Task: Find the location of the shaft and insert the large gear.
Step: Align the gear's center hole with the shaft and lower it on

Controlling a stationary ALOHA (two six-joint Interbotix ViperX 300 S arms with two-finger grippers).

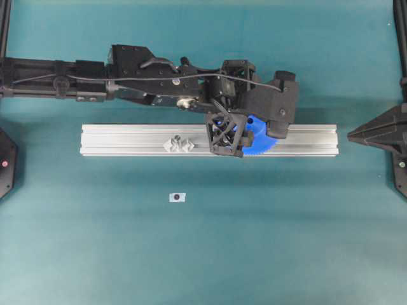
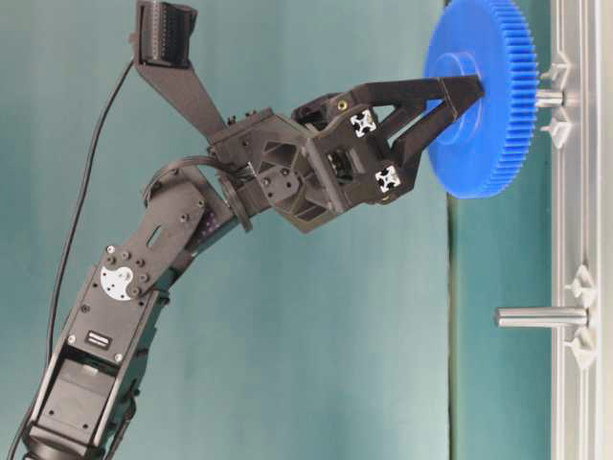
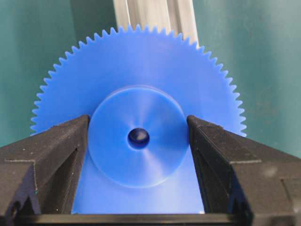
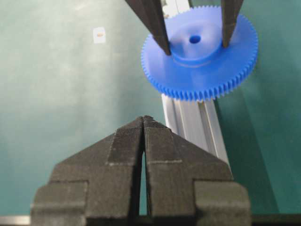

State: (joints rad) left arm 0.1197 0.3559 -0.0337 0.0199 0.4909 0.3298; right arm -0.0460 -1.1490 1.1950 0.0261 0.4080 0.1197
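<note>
Since bore must meet peg square, overhead: left gripper (image 1: 249, 130) clamps large gear (image 1: 259, 136) by hub, over aluminium rail (image 1: 127, 140). Table-level: gear face-on to shaft (image 2: 550, 97), tip at bore, prob not seated. R wrist: right gripper (image 4: 143, 123) pinched shut, empty, parked. Teal mat (image 1: 203, 248), no clutter.
</note>
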